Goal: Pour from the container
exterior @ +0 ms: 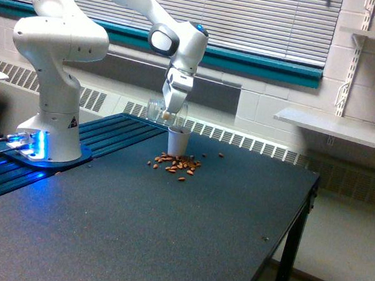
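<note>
Arm base (pixel 48 134) sits at the worktop's (pixel 184 240) 9 o'clock edge, blue light on at its foot. Upper links arch up and over toward the exterior view's right, wrist (pixel 183 44) bent so the last link drops nearly straight down. Gripper (pixel 168 110) hangs just above the white paper cup (pixel 178 139); jaws pinching the container (pixel 161 111) across its side wall.

Container: clear cup, tipped well over, long axis close to horizontal. One end pokes out toward 9 o'clock from the gripper, the other sits behind the jaws over the white cup's rim. Can't tell which end is the mouth at this size. A pale brown bit shows through the wall near the jaws.

White paper cup stands upright on the worktop, directly under the gripper, not touching it as far as I can see.

Brown nuts (pixel 177 164) scattered on the worktop around the cup's foot, mostly at its 6 to 7 o'clock; one stray nut (pixel 220 155) at its 3 o'clock, apart from the pile.
</note>
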`<action>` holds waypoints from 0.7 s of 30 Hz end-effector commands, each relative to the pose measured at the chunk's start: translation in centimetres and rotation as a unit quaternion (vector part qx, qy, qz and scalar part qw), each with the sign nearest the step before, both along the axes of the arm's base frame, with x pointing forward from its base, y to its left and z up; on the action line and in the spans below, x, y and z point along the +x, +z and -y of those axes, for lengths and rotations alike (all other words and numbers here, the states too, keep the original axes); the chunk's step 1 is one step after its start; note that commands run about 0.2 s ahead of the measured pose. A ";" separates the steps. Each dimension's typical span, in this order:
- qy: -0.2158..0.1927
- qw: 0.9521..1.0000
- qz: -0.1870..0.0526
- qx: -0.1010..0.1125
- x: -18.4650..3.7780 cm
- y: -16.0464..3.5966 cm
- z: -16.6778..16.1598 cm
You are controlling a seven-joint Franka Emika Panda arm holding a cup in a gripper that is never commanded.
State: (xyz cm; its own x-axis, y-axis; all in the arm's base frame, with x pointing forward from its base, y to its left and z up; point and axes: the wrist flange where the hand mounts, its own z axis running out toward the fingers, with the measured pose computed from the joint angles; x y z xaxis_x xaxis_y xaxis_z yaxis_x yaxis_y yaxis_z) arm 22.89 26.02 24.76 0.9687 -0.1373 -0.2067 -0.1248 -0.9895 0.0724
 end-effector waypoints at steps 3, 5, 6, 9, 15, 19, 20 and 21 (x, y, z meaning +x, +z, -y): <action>0.002 1.000 0.001 0.005 0.1 0.5 -0.1; 0.001 1.000 0.003 0.008 0.1 0.6 -0.2; 0.000 1.000 0.004 0.007 0.1 0.7 -0.2; 0.001 1.000 0.006 0.007 0.0 0.7 -0.3; 0.002 1.000 0.006 0.007 -0.4 0.8 -0.5; 0.004 1.000 0.008 0.008 -0.7 0.9 -0.7; 0.004 1.000 0.008 0.008 -0.7 0.9 -0.7; 0.004 1.000 0.008 0.008 -0.8 0.9 -0.7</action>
